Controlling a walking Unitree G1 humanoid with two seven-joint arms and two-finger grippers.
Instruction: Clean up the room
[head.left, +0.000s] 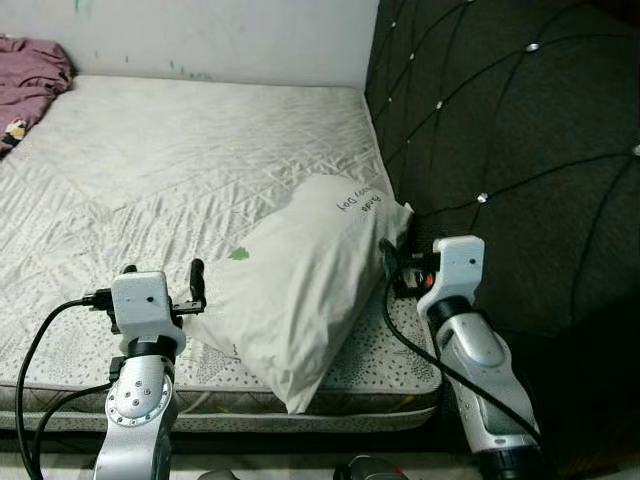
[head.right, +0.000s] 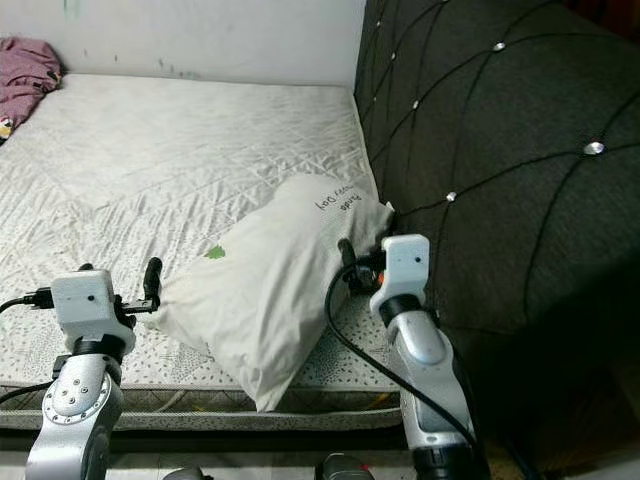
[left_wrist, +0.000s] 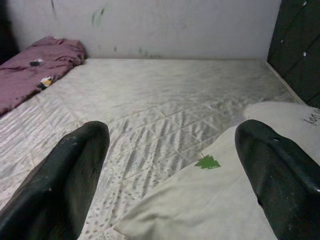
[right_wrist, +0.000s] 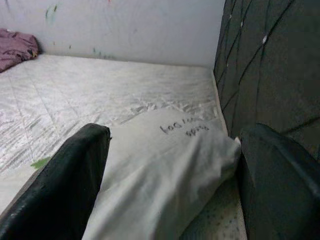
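A white pillow (head.left: 300, 290) with a small green tree mark (head.left: 238, 254) and dark handwriting lies slantwise at the front right of the bare mattress (head.left: 180, 150), its far end against the headboard. My left gripper (head.left: 163, 278) is open at the pillow's near left corner; in the left wrist view that pillow corner (left_wrist: 200, 200) lies low between the two fingers (left_wrist: 75, 165). My right gripper (head.left: 400, 265) is open at the pillow's far right end, and the right wrist view has the pillow (right_wrist: 165, 165) between its fingers (right_wrist: 70, 175). Neither gripper grips it.
A dark tufted headboard (head.left: 500, 130) rises along the right side. A crumpled purple blanket (head.left: 30, 75) lies at the mattress's far left corner by the white wall (head.left: 220, 35). The mattress's front edge (head.left: 250, 410) runs just ahead of my arms.
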